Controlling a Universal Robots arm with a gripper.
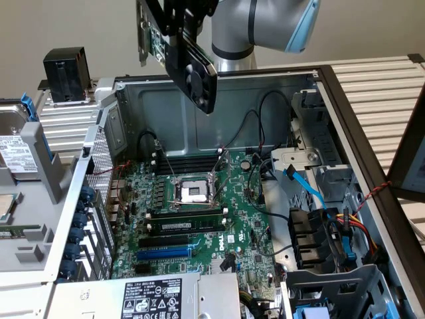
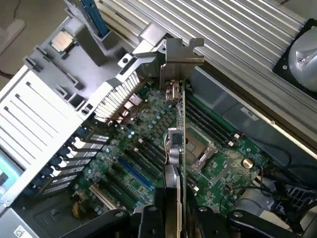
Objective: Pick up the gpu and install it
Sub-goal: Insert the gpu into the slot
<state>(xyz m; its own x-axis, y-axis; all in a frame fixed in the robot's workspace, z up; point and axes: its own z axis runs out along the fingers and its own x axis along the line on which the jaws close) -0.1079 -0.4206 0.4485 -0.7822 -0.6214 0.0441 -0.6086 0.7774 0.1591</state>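
ext oblique — wrist overhead, share mobo (image 1: 247, 219)

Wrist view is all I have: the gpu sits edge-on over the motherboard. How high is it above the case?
Observer: The gpu hangs clear above the open case, about level with the rear wall's top edge, touching nothing below.
Operator: Which end is the bracket?
Observer: The silver bracket is at the exterior view's left end; the black fan faces that camera.
Operator: Any cables in the way?
Observer: A blue cable lies to the exterior view's right of the motherboard, away from the blue slot.
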